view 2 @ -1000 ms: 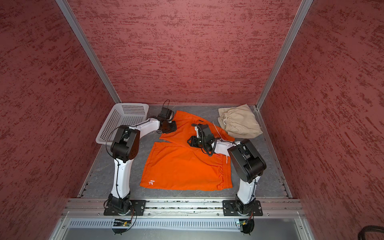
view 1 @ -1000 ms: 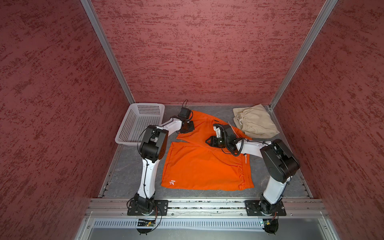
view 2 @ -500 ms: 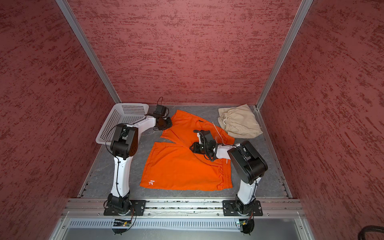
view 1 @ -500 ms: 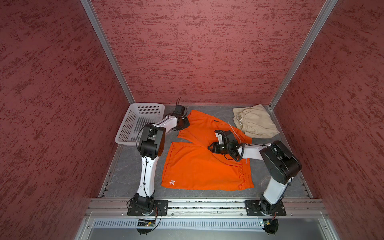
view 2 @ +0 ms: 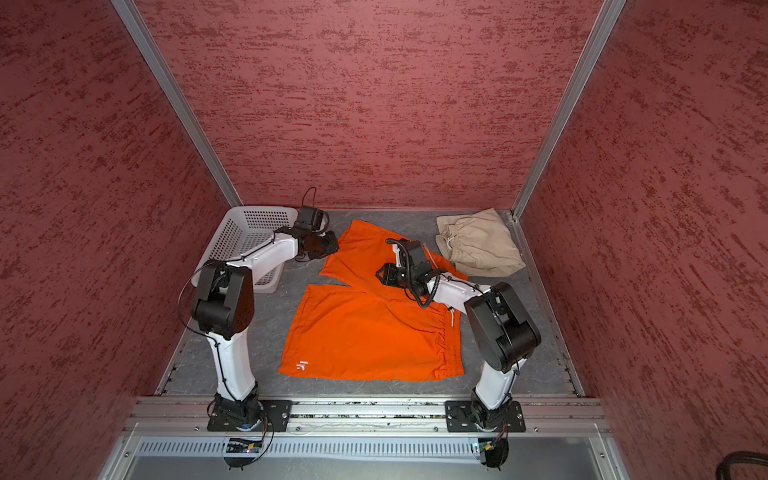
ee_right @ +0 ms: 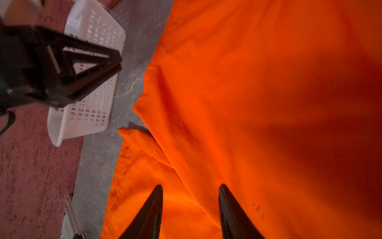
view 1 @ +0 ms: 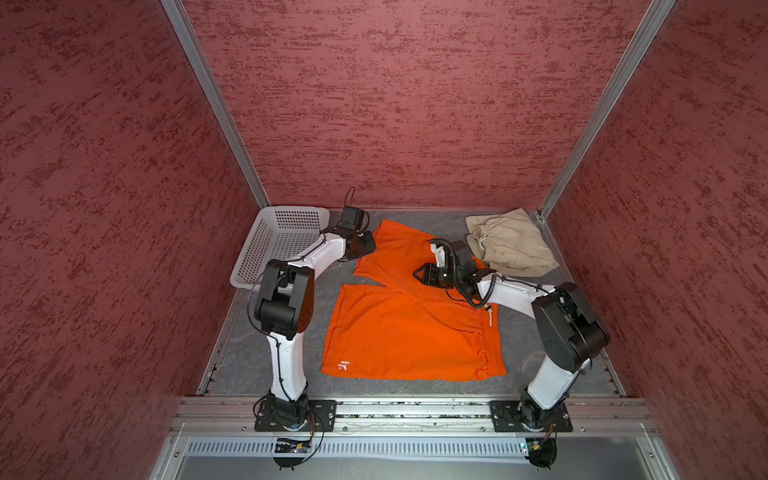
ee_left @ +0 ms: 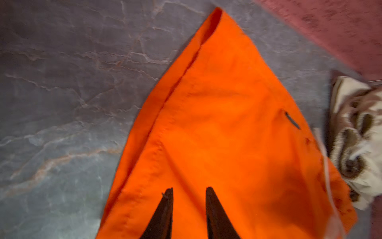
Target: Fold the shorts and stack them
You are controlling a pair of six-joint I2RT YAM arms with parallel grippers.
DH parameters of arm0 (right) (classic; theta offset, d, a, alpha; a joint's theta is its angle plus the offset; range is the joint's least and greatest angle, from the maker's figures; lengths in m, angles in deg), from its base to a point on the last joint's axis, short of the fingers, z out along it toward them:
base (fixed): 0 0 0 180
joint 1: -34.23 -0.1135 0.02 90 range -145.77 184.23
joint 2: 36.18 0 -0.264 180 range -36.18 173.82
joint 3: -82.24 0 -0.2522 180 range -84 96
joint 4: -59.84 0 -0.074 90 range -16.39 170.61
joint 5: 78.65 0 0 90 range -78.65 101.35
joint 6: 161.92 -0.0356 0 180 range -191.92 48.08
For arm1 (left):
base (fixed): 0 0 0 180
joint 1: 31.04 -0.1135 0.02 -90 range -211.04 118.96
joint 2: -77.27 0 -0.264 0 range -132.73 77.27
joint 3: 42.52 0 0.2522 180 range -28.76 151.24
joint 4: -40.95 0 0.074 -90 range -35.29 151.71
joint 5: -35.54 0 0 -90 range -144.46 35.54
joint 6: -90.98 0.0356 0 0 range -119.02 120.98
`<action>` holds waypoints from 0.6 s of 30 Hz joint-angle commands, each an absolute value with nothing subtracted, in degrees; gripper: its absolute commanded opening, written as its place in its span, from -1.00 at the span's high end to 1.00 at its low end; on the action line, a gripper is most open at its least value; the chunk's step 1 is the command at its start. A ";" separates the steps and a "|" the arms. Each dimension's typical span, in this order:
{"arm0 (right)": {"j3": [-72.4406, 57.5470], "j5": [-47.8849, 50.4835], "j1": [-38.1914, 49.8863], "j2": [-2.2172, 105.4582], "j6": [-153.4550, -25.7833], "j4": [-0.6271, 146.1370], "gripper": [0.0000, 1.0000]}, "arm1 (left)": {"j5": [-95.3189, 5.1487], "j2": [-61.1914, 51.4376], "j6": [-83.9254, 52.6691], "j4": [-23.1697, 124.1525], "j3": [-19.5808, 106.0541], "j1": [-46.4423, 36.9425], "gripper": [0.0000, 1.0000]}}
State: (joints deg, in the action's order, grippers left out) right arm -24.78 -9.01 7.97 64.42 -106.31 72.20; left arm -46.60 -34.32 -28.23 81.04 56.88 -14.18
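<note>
On the table (view 1: 257,353), at its middle, lie the orange shorts (view 1: 407,332), spread flat and unfolded. The waistband (view 1: 488,353) is toward the right arm's side. The near leg (view 1: 374,340) lies square, with its white mark (view 1: 344,365) at the hem. The far leg (view 1: 399,253) splays toward the back wall, and a wedge of bare table separates the two hems. The beige shorts (view 1: 511,249) sit in the far right corner as a compact bundle, just beside the far end of the orange waist; we cannot tell whether they touch.

The left gripper (ee_left: 189,189) hovers over the far leg toward its hem, jaws narrowly parted with nothing between them. The right gripper (ee_right: 190,186) hangs over the cloth near the crotch, jaws set wider and likewise unloaded. The basket (view 1: 249,266) stands at the far left, apart from both pairs.

We judge the step in hand to be the first fold of the orange pair, not yet begun, since neither gripper holds cloth. As we read it, the next move calls for each gripper to descend and pinch the far leg, one at the hem and one nearer the waist. They would then carry it over the near leg so that the hems align. Both layers should be taken together, or the leg may open in transit. Stacking with the beige pair would follow.
</note>
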 commanded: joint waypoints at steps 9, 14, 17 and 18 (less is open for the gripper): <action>-15.32 -5.41 15.87 74.30 -102.35 79.35 0.09 | -44.84 -38.00 -31.68 77.37 51.11 -13.64 0.58; -11.60 -4.27 16.63 78.59 -101.30 81.05 0.10 | -47.08 -40.58 -31.20 80.31 51.34 -14.62 0.69; -9.40 -4.62 16.35 81.35 -101.09 81.74 0.09 | -48.51 -41.03 -30.95 80.46 50.17 -15.73 0.70; -8.92 -4.62 16.29 82.19 -101.14 81.79 0.09 | -48.76 -41.19 -30.85 80.63 49.92 -16.05 0.71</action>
State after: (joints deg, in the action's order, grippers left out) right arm -11.29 -5.75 16.45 80.50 -102.16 80.33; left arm -46.51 -40.60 -31.36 79.40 50.76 -14.99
